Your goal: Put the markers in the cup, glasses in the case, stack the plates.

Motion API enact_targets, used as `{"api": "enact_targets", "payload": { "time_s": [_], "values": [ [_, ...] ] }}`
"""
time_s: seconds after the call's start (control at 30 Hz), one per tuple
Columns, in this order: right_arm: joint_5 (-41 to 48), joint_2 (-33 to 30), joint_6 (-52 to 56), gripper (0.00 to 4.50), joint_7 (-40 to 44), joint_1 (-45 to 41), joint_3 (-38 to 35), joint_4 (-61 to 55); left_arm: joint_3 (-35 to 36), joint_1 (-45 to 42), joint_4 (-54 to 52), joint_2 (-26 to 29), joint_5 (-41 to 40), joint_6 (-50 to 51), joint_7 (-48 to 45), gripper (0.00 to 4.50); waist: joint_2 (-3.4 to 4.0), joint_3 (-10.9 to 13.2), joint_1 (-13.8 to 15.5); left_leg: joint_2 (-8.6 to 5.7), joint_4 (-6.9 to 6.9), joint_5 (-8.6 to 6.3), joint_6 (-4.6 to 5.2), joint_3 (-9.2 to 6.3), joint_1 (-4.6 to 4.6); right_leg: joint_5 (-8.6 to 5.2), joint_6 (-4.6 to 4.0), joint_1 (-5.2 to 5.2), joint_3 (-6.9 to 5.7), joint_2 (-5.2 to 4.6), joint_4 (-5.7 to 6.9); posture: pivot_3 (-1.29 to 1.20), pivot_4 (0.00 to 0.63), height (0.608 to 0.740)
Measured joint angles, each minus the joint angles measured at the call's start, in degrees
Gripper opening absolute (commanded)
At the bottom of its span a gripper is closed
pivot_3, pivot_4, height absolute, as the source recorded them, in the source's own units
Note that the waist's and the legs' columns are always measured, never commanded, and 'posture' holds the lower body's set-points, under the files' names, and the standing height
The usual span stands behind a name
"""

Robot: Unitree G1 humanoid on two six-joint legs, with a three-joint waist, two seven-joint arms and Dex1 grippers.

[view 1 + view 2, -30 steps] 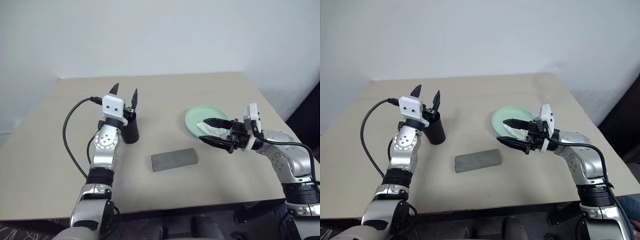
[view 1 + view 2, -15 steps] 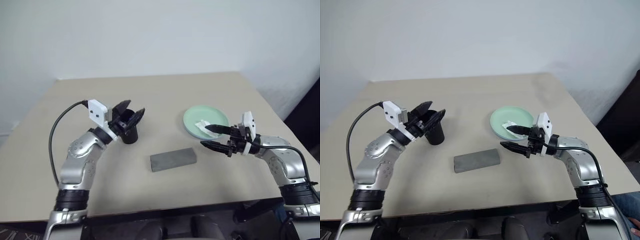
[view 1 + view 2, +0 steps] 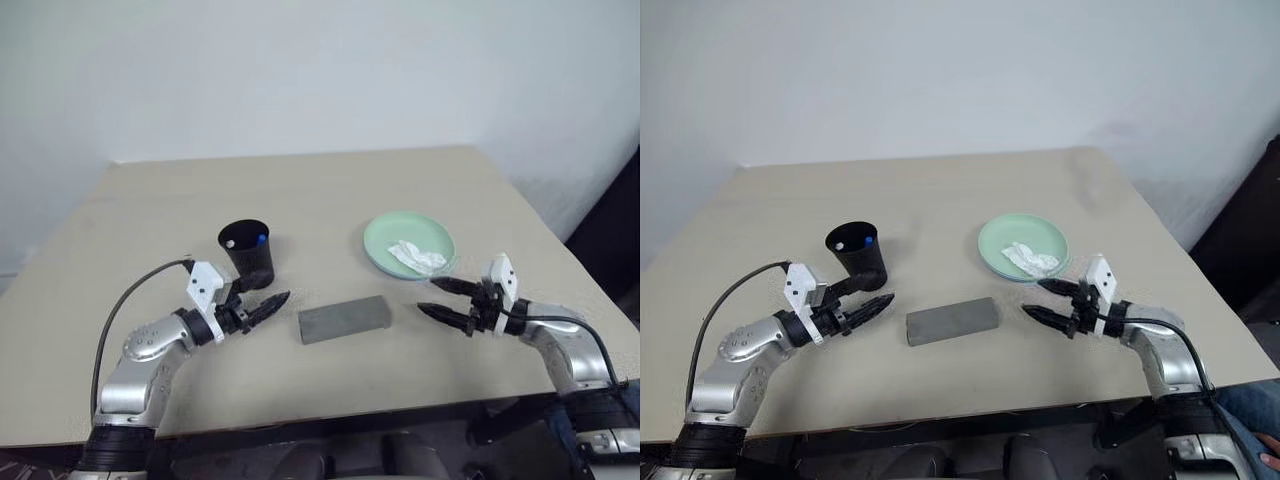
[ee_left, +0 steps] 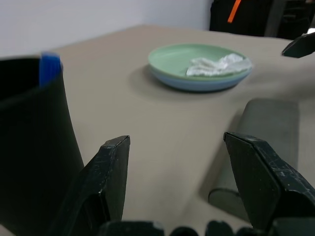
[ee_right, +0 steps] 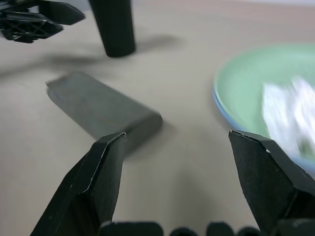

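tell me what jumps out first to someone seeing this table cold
The mint green plate, stacked on a blue one right of centre with a crumpled tissue in it. Left of it stands the black cup with markers inside, and the grey case lies between the open left gripper and right gripper.

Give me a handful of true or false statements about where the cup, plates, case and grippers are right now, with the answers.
1. The markers stand inside the cup. True.
2. The two plates lie apart. False: the green plate sits stacked on the blue plate.
3. A crumpled tissue lies on the green plate. True.
4. The left gripper holds the cup. False: it is open and empty, beside the cup.
5. The case stands open. False: it lies shut on the table.
6. The right gripper is open, holding nothing. True.
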Motion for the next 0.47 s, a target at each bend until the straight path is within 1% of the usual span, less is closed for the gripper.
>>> {"api": "enact_targets", "payload": {
  "time_s": [0.17, 0.47],
  "values": [
    [-0.08, -0.05, -0.98, 3.62, -1.39, 0.05, -1.32, 0.74, 0.34, 0.34, 3.40, -0.89, 1.31, -3.71, -0.35, 3.19, 0.00, 0.00, 0.00, 0.10, 0.03, 0.00, 0.00, 0.17, 0.08, 0.00, 0.00, 0.05, -0.01, 0.00, 0.00, 0.00, 0.000, 0.740],
    [0.05, -1.02, 1.01, 3.62, -1.95, 3.22, -1.86, -2.04, 0.42, 4.69, 1.27, -1.79, 2.03, -4.56, -0.06, 3.19, -0.01, 0.00, 0.02, 0.10, 0.02, -0.08, 0.10, 0.18, 0.06, 0.00, 0.00, 0.01, 0.00, -0.02, -0.01, 0.00, 0.000, 0.740]
  ]
}}
